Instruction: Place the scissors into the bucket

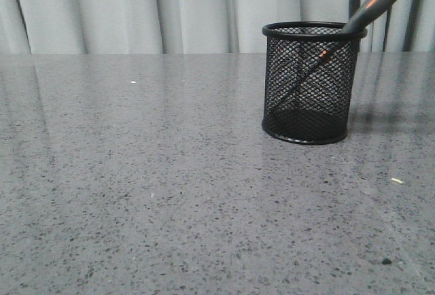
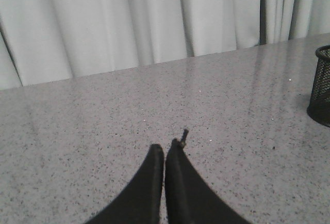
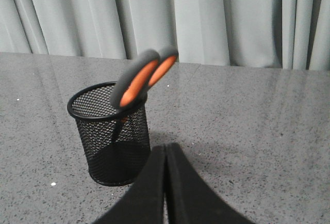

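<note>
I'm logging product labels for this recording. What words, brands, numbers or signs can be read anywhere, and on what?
None: no readable text shows in any view.
Scissors: handles blurred, no marking legible.
Mesh bucket: no label seen.
Table and curtain: plain.

1. the bucket stood upright on the grey speckled surface, right of centre.
2. the scissors sat blades-down inside it, leaning on the rim, handles slanting up toward the upper right corner.
3. pale curtains hung behind.
4. no claw was in sight.
</note>
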Robot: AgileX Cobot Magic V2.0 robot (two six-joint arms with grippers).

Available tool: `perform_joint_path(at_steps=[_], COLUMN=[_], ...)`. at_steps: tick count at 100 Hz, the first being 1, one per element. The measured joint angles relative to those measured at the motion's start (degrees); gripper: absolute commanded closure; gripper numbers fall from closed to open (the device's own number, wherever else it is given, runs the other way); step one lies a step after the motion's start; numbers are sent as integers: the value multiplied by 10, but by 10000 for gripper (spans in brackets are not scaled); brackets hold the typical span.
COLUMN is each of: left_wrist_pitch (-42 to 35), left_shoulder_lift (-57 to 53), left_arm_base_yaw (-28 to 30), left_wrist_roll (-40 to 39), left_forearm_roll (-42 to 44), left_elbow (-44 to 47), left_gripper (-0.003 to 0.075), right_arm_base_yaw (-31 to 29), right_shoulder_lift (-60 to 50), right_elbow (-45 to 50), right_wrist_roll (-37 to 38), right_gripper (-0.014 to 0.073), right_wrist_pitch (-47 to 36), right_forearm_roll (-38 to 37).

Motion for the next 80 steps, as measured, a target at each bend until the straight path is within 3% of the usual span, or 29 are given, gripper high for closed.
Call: perform_joint_path(at_steps=[19,80], left_wrist_pitch=[-5,-6], left_shoulder_lift=[-43,-45], left_arm_base_yaw=[0,0], left_wrist_roll=[0,0], left_forearm_roll=[-9,-15], left_elbow=[26,26], left_gripper=[740,740], right_arm_base_yaw=[0,0], right_shoulder_lift=[-2,-2], right_elbow=[8,8], right_wrist_roll=[0,1], right_gripper=[666,667], right_wrist_pitch=[-38,-41], right_forearm_roll=[10,11])
